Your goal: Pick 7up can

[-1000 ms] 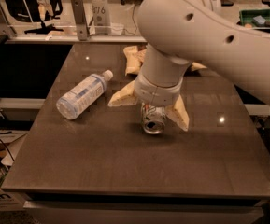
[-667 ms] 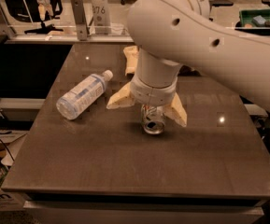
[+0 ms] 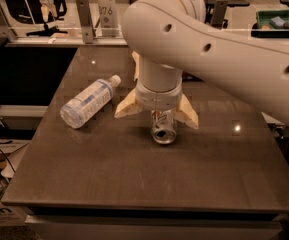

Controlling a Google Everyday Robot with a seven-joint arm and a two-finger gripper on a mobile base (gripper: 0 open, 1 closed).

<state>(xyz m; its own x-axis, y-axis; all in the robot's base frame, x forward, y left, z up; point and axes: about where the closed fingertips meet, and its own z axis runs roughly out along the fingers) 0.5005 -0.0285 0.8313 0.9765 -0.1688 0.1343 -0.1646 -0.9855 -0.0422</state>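
7up can [image 3: 164, 129] appears to lie on its side on the surface [image 3: 134, 184], directly under the claw [image 3: 156, 120], whose fingers splay wide on either side without gripping it. The approach looks done; closing and lifting remain. A water bottle [image 3: 86, 103] lies well apart.

The gripper [image 3: 156, 120], hanging over the middle of the dark tabletop [image 3: 109, 179], is hiding the far end of the pale aluminium 7up can [image 3: 164, 132].
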